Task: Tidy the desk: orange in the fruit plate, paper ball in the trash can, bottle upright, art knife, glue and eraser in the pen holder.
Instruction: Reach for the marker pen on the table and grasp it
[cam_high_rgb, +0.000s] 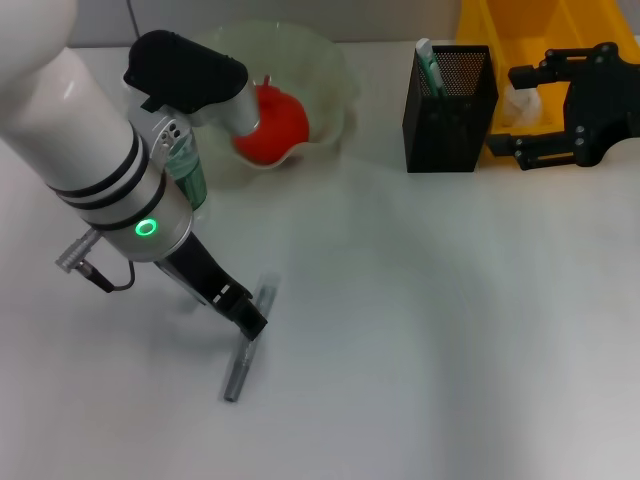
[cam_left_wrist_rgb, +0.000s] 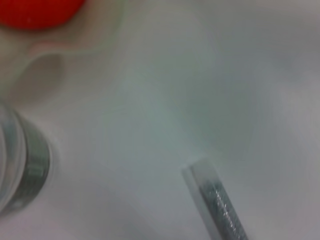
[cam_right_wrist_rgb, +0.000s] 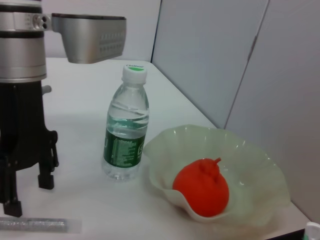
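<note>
The orange lies in the pale-green fruit plate at the back of the desk. Beside it the bottle stands upright, half hidden behind my left arm in the head view. A grey art knife lies flat at front left. My left gripper hangs open just over its far end, fingers apart. The pen holder holds a white-and-green glue stick. My right gripper is open at the yellow trash can, with the paper ball between its fingers. The eraser is out of view.
The left wrist view shows the knife's end, the bottle's base and the plate rim close together. A grey partition wall runs behind the desk.
</note>
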